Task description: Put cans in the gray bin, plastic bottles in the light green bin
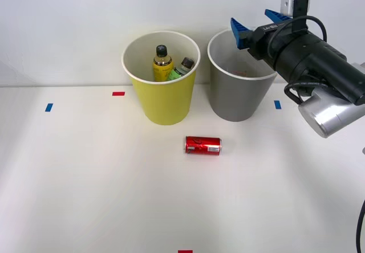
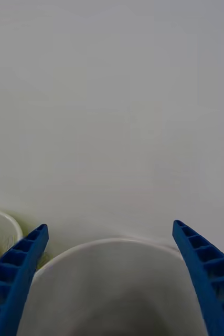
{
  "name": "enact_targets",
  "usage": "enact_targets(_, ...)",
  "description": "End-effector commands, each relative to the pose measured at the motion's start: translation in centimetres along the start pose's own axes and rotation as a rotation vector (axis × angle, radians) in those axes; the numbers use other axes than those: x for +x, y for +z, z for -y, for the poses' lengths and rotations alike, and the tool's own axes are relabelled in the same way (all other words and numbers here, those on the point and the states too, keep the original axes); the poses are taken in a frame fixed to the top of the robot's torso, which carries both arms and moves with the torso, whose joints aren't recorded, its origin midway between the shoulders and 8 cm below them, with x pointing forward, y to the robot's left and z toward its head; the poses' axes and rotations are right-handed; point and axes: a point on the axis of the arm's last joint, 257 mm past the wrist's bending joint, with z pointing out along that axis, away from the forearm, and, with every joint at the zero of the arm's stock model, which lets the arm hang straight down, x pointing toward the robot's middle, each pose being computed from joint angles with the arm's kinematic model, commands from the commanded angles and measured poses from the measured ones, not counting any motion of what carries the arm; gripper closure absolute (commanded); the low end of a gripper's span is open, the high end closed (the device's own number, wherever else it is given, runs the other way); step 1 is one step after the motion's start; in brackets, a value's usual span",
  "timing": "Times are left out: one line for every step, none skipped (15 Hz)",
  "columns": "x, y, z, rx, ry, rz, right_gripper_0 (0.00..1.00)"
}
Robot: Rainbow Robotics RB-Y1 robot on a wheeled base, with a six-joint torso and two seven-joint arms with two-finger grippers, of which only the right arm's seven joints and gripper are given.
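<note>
A red can (image 1: 202,145) lies on its side on the white table, in front of the gap between the two bins. The light green bin (image 1: 165,102) holds a yellow bottle (image 1: 162,65) with a black cap and a green bottle (image 1: 181,69) leaning beside it. To its right stands the gray bin (image 1: 235,99), with a faint orange-pink patch (image 1: 239,72) low inside it. My right gripper (image 1: 251,20) hovers open and empty over the gray bin's back rim. In the wrist view, the right gripper (image 2: 110,226) frames the gray bin's rim (image 2: 112,242), and the light green bin's rim (image 2: 4,219) shows to one side.
Small blue tape marks (image 1: 49,107) (image 1: 277,104) and red ones (image 1: 118,93) (image 1: 185,251) lie on the table. A plain white wall rises just behind the bins. The right arm's black and silver body (image 1: 319,76) hangs over the table's right side.
</note>
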Motion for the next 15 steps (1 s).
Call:
enact_targets(-0.1, 0.0, -0.7, -0.019, 0.003, 0.013, 0.00)
enact_targets(-0.2, 0.0, -0.8, -0.022, 0.004, 0.017, 0.00)
enact_targets(-0.2, -0.1, -0.8, -0.024, -0.002, 0.020, 0.00)
enact_targets(0.0, -0.3, -0.9, -0.031, -0.001, 0.029, 0.00)
enact_targets(0.1, -0.9, -1.1, -0.046, -0.012, 0.060, 0.00)
enact_targets(0.3, -1.4, -1.3, -0.058, -0.021, 0.086, 0.00)
enact_targets(0.5, -2.4, -1.3, -0.071, -0.030, 0.123, 0.00)
enact_targets(0.7, -3.2, -1.0, -0.079, -0.031, 0.151, 0.00)
enact_targets(0.6, -4.2, -0.7, -0.085, -0.042, 0.185, 0.00)
enact_targets(0.8, -5.4, -0.4, -0.093, -0.053, 0.217, 0.00)
enact_targets(1.3, -6.2, -0.3, -0.093, -0.062, 0.225, 0.00)
enact_targets(2.0, -7.3, 0.3, -0.083, -0.061, 0.223, 0.00)
enact_targets(3.0, -8.7, 0.9, -0.068, -0.052, 0.213, 0.00)
enact_targets(3.5, -9.8, 1.5, -0.052, -0.047, 0.207, 0.00)
enact_targets(4.1, -10.9, 2.0, -0.039, -0.041, 0.198, 0.00)
